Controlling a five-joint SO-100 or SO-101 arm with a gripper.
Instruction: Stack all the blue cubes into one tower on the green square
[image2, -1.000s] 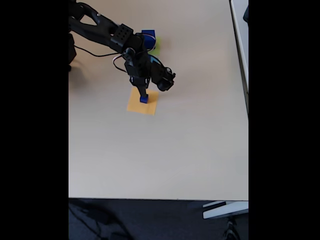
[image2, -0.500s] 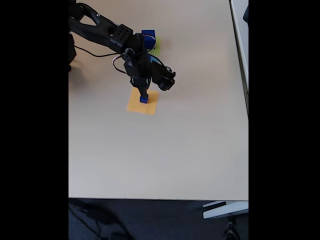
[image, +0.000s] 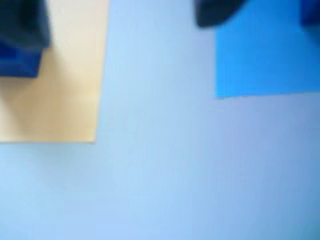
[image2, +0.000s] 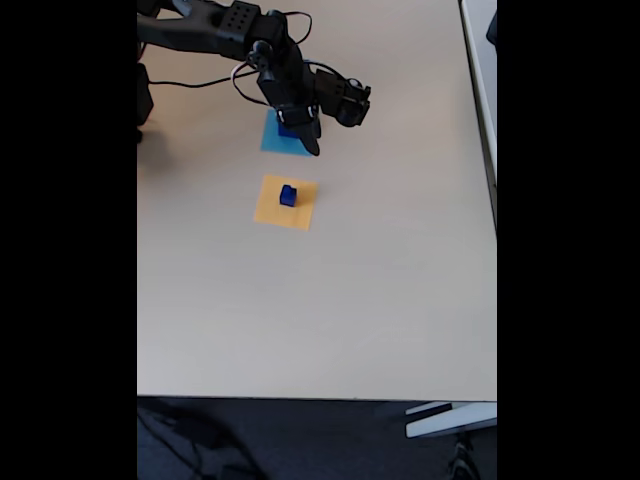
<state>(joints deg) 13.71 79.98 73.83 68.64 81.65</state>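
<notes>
Small glossy blue cube (image2: 288, 195) on flat orange square (image2: 285, 202); jaws part open.

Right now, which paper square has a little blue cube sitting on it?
The orange square has it: a small blue cube sits on it in the fixed view. The light-blue square lies farther back, under the gripper.

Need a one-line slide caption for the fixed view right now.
Gripper raised over the light-blue square; small blue cube sits alone on the orange square.

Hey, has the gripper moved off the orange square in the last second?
Yes. In the fixed view the gripper has moved up the picture, off the orange square to the light-blue square, leaving the small blue cube behind.
</notes>
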